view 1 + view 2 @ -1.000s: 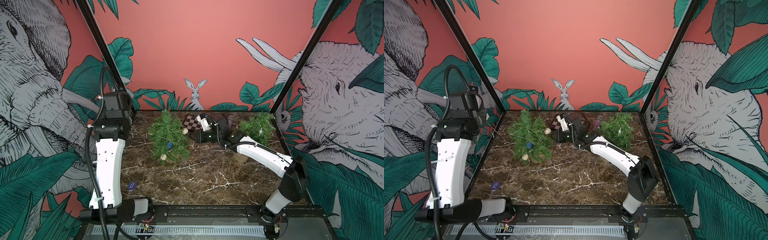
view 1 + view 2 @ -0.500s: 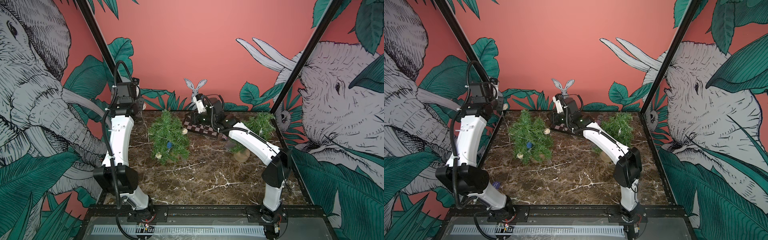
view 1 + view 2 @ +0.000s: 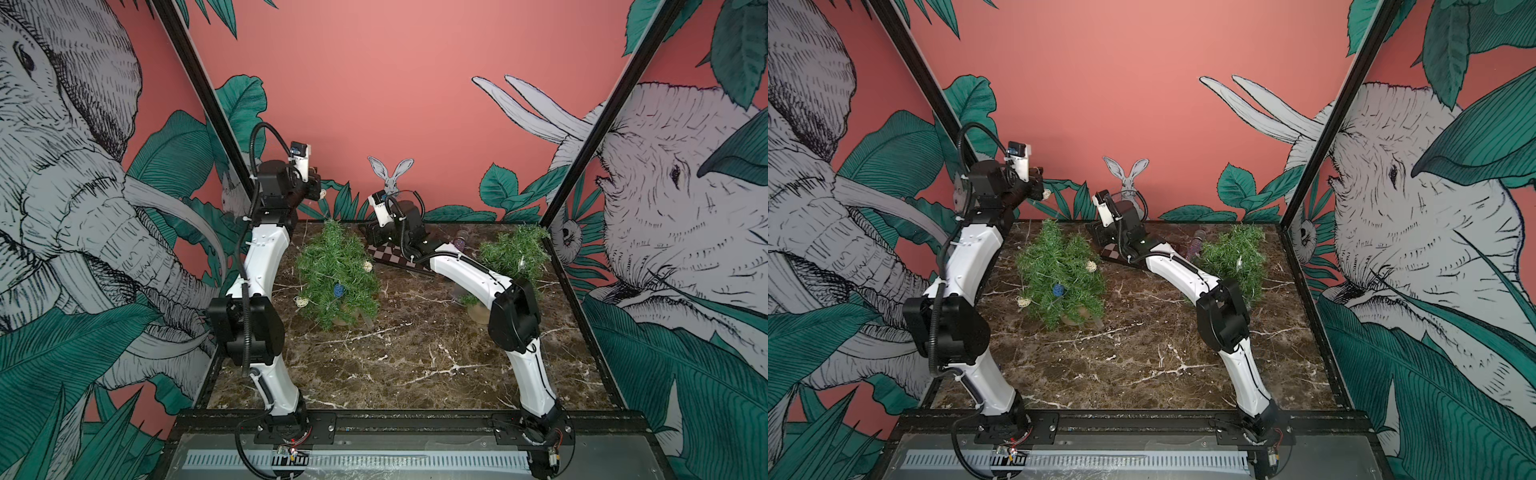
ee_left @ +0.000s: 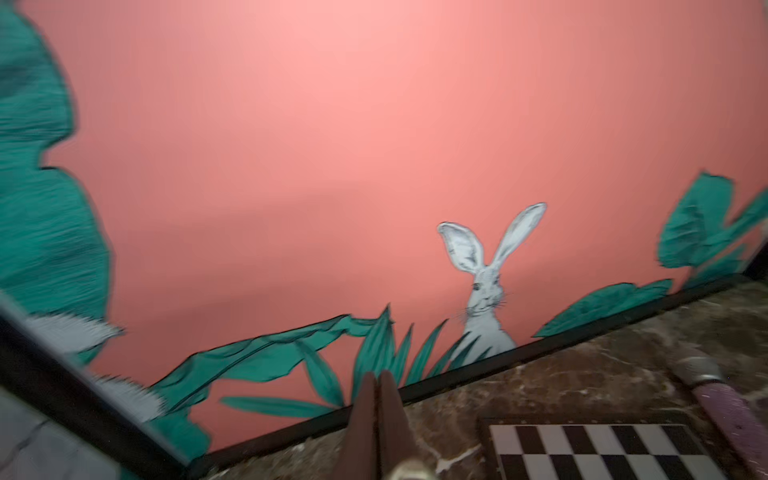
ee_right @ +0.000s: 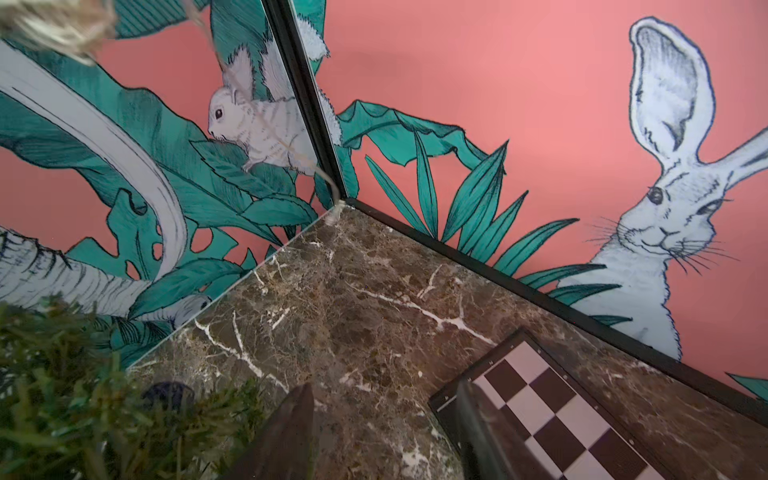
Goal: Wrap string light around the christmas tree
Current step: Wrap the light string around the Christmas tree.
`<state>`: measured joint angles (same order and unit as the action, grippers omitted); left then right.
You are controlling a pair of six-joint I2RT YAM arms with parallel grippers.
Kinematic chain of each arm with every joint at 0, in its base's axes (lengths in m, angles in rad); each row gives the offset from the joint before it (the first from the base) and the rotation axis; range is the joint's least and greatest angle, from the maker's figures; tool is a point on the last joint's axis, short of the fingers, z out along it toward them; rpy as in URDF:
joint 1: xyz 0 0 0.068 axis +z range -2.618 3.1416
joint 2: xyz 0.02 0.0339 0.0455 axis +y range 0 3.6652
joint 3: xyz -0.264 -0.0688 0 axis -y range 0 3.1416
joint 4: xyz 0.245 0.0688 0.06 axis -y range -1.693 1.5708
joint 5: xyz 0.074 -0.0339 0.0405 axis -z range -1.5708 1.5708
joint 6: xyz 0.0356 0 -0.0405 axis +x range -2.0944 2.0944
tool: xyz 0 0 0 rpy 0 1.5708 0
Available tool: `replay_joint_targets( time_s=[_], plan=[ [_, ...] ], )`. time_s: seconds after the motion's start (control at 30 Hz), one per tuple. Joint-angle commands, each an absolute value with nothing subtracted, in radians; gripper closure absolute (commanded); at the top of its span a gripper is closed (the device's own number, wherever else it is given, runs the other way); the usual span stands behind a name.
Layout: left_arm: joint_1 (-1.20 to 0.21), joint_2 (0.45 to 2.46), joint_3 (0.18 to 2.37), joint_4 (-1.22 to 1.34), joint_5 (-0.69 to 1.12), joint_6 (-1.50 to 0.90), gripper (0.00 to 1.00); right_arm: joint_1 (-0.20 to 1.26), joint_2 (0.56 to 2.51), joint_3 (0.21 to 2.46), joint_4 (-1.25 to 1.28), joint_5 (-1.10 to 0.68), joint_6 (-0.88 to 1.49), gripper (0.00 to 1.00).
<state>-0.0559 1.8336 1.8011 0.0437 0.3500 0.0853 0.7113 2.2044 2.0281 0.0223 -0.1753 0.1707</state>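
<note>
No readable text, label, brand, number or sign in any view; only plain, unlettered squares on the checkerboard (image 4: 598,451).

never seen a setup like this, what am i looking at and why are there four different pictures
This is a robot with two white arms, each ending in a two-finger gripper, working at a marble table. Two pictures look down on the whole scene from above. The other two come from a camera on each wrist. On the table stand a christmas tree partly draped with a string light, a second small tree, a chessboard and a purple object I cannot identify. The left gripper is high up and shut, apparently pinching the string light. The right gripper is open and empty, near the chessboard.
</note>
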Motion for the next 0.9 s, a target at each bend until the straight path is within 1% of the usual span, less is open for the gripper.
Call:
replay_joint_targets(
  time_s=[0.0, 0.13, 0.2, 0.33, 0.37, 0.53, 0.73, 0.87],
  plan=[
    [-0.094, 1.852, 1.848, 0.202, 0.503, -0.025, 1.00, 0.694, 2.221, 2.081, 0.191, -0.213, 0.125, 0.40],
    [-0.114, 1.884, 1.870, 0.242, 0.569, -0.110, 1.00, 0.687, 2.227, 2.082, 0.233, -0.224, 0.112, 0.36],
    [-0.124, 1.891, 1.882, 0.235, 0.583, -0.114, 1.00, 0.681, 2.231, 2.080, 0.247, -0.245, 0.111, 0.32],
    [-0.136, 1.892, 1.896, 0.221, 0.594, -0.122, 1.00, 0.676, 2.248, 2.089, 0.268, -0.245, 0.103, 0.29],
    [-0.139, 1.892, 1.896, 0.219, 0.626, -0.125, 1.00, 0.676, 2.254, 2.099, 0.267, -0.240, 0.100, 0.28],
    [-0.153, 1.893, 1.895, 0.194, 0.663, -0.126, 1.00, 0.672, 2.308, 2.145, 0.301, -0.166, 0.083, 0.28],
    [-0.161, 1.880, 1.890, 0.159, 0.698, -0.114, 1.00, 0.668, 2.376, 2.237, 0.307, -0.180, 0.110, 0.29],
    [-0.164, 1.872, 1.890, 0.145, 0.729, -0.119, 1.00, 0.669, 2.417, 2.294, 0.305, -0.161, 0.143, 0.32]
  ],
)
